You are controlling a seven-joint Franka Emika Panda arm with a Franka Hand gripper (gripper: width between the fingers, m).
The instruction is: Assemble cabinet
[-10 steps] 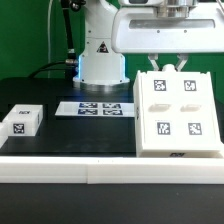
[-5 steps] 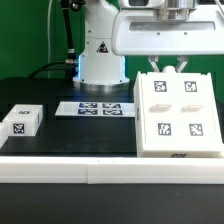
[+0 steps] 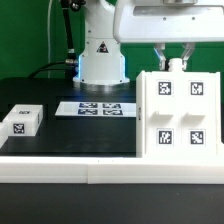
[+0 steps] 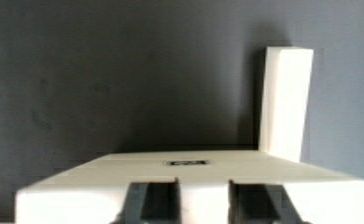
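The cabinet [image 3: 180, 112], a large white box with square marker tags on its face, stands nearly upright at the exterior view's right. My gripper [image 3: 174, 60] sits at its top edge, one finger on each side, shut on the cabinet's small white top knob. In the wrist view the dark fingers [image 4: 161, 205] straddle a white strip of the cabinet [image 4: 197, 168], and a tall white side wall [image 4: 289, 100] rises beyond it. My gripper [image 4: 211, 205] shows only at its tips there.
A small white tagged block [image 3: 20, 121] lies at the exterior view's left. The marker board [image 3: 95, 108] lies flat before the robot base [image 3: 100, 58]. A white table edge [image 3: 100, 175] runs along the front.
The cabinet has tipped from a leaning pose to nearly upright. My gripper has moved up and toward the exterior view's right with it.
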